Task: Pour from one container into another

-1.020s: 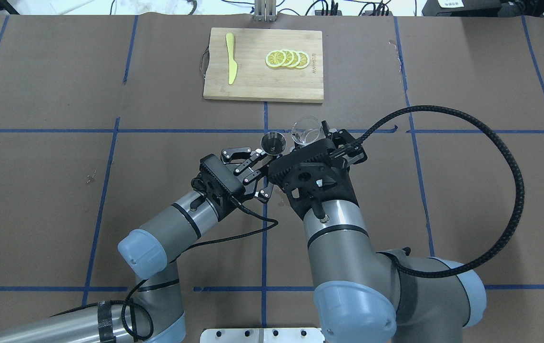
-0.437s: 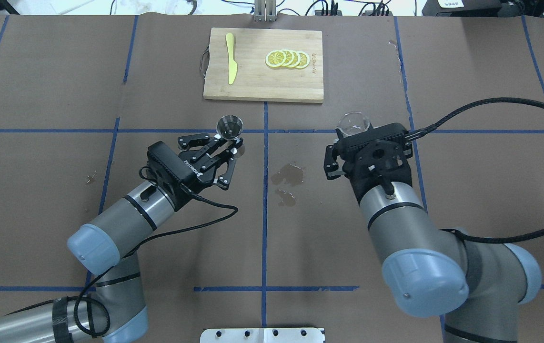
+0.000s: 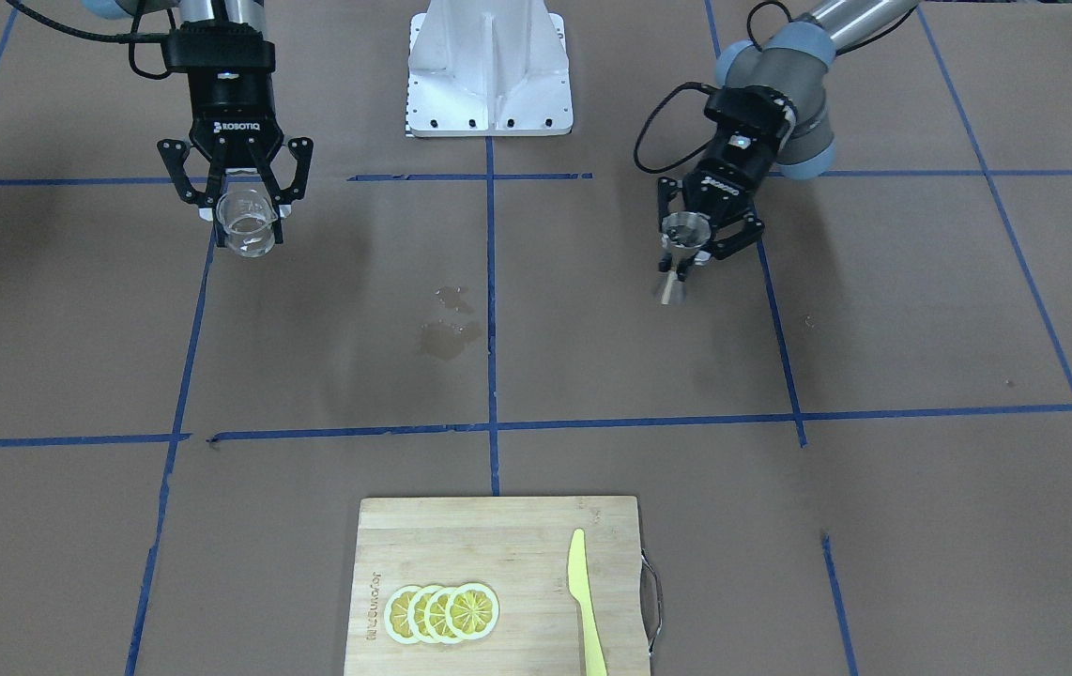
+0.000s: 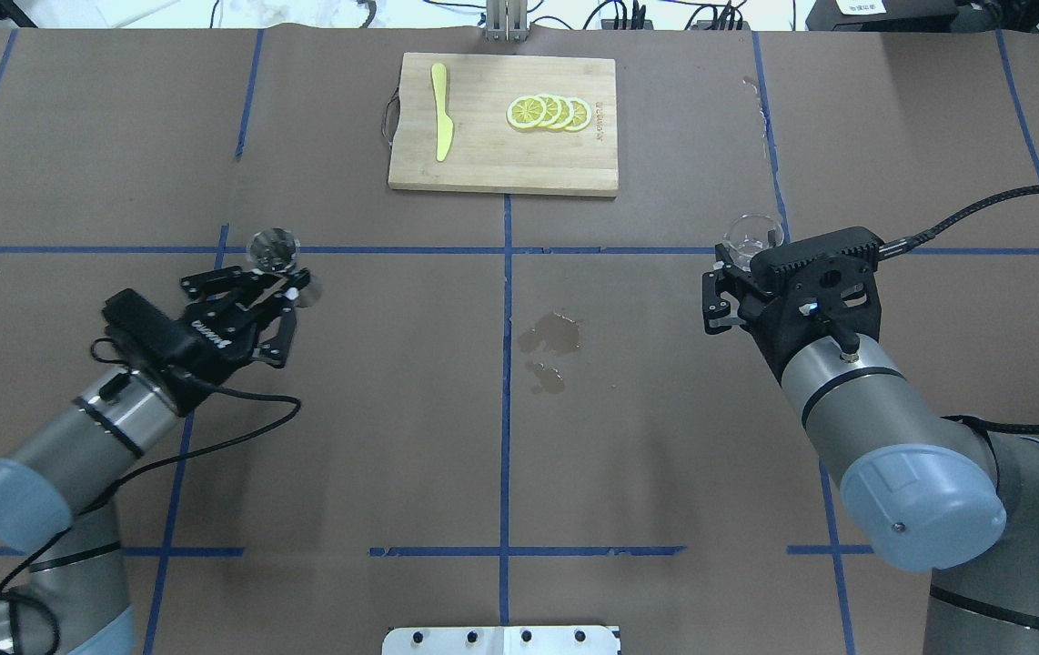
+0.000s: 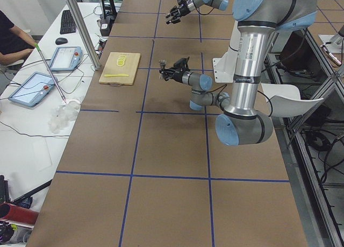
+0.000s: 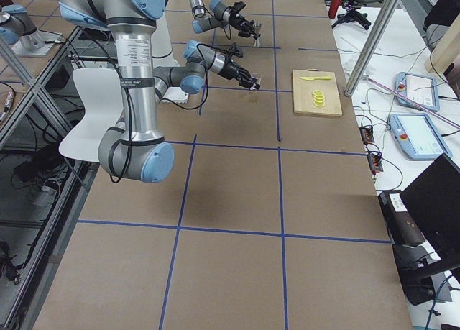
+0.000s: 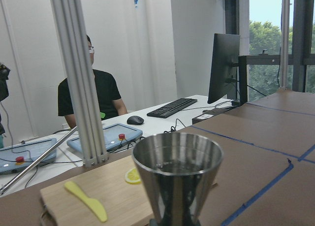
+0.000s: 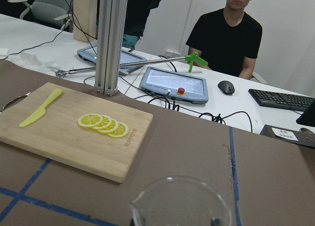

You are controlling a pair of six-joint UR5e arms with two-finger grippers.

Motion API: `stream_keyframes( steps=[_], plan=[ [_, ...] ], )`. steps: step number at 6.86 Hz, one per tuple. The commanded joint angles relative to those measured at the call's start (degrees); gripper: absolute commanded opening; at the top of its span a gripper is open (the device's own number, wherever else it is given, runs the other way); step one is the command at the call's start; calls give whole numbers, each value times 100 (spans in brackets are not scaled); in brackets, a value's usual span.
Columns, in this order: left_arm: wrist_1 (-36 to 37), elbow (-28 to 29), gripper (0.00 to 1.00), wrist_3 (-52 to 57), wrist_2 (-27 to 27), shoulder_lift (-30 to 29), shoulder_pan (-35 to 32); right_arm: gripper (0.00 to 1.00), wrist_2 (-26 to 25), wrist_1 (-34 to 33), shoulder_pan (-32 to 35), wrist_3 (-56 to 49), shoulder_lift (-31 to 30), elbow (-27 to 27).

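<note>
**Grippers separated after pour**

Since a second ago, both have swung outward from the wet patch [image 4: 551, 335]. The right gripper [image 3: 245, 214] is clamped on the upright glass measuring cup [image 3: 245, 235]. The left gripper [image 4: 281, 289] is clamped on the steel jigger [image 4: 272, 247]. Pour judged finished.

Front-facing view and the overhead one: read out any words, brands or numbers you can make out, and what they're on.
"ROBOTIQ": white print on the right pincer, which holds the glass cup.
Print on the left pincer, which holds the jigger: upside down, too blurred to read.
Engraved mark on the cutting board, beside the lemon slices: too small to read.
</note>
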Motion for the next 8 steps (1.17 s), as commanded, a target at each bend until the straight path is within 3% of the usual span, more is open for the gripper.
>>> stream_keyframes(
  steps=[1, 2, 3, 4, 8],
  plan=[
    [-455, 30, 0, -59, 887, 906, -4, 0, 50, 112, 133, 3, -90, -128],
    [-716, 327, 0, -164, 1006, 1326, 5, 0, 50, 112, 160, 3, -90, -137],
    [-1188, 538, 0, -191, 1199, 1443, 5, 0, 59, 112, 186, -6, -90, -198],
    [-1219, 958, 0, -261, 1488, 1566, 13, 0, 68, 112, 212, -15, -90, -207],
    [-1202, 1269, 0, -2444, 1605, 1602, 48, 0, 68, 112, 204, -6, -81, -278]
  ],
)
